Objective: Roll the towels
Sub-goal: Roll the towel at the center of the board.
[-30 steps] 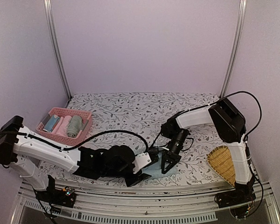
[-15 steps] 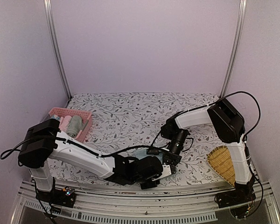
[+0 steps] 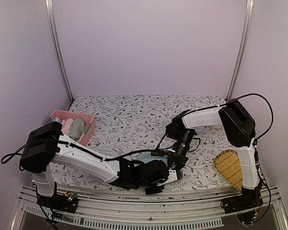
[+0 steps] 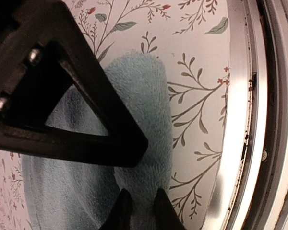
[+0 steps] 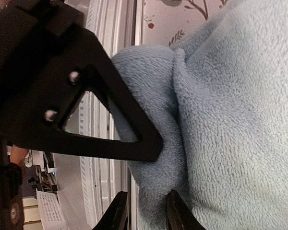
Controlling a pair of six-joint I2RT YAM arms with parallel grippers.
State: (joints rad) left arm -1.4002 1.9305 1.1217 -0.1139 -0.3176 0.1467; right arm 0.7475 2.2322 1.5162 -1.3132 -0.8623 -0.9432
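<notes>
The light blue towel (image 3: 145,157) lies near the table's front edge, mostly hidden under both arms. In the left wrist view the towel (image 4: 149,96) has a rolled fold along its near side, and my left gripper (image 4: 140,212) is shut on that fold. From above, the left gripper (image 3: 159,173) reaches in from the left. My right gripper (image 3: 176,167) points down at the same towel (image 5: 230,120). Its jaws (image 5: 146,213) straddle the rolled edge, and one fingertip (image 5: 117,211) stands apart from the cloth. A pale green rolled towel (image 3: 77,128) lies in the basket.
The pink lattice basket (image 3: 69,114) sits at the far left with rolls inside. A woven bamboo tray (image 3: 229,168) lies at the right front. The metal rail (image 4: 249,120) of the table's front edge runs close beside the towel.
The left arm swung in from the left and its gripper reached the towel, then closed on the fold. The right gripper's jaws have loosened on the rolled edge and the arm has risen slightly.
</notes>
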